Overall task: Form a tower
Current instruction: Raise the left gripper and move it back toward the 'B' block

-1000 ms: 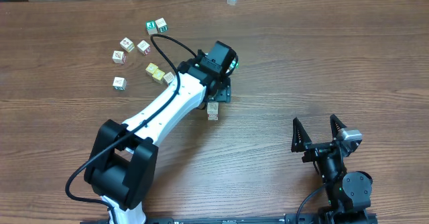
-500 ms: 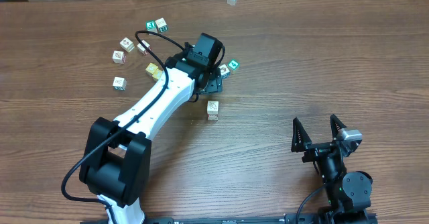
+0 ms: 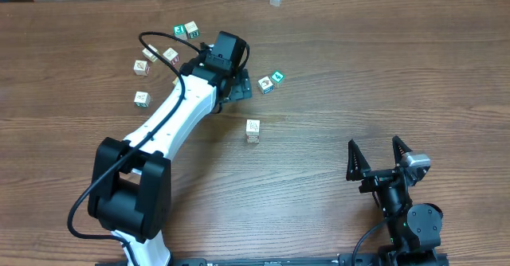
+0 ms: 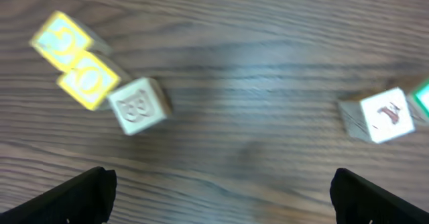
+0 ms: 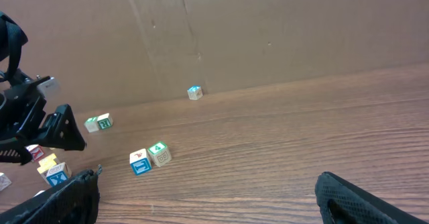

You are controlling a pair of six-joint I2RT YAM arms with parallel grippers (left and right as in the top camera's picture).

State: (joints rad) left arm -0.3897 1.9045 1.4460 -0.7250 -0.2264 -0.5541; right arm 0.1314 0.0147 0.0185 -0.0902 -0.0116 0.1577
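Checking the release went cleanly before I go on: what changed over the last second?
The left gripper drew away from the tower, swinging farther out and leftward over the loose cubes. Its jaws are wide open and hold nothing. The tower stands alone where it was. The right gripper stayed parked and open, and the visible loose cubes have not moved.

Bare tabletop (image 3: 343, 99) surrounds the tower (image 3: 253, 131) in front and to both sides. Just behind it stand two loose cubes (image 3: 265, 84); behind-left, the left arm (image 3: 183, 113) blocks passage.
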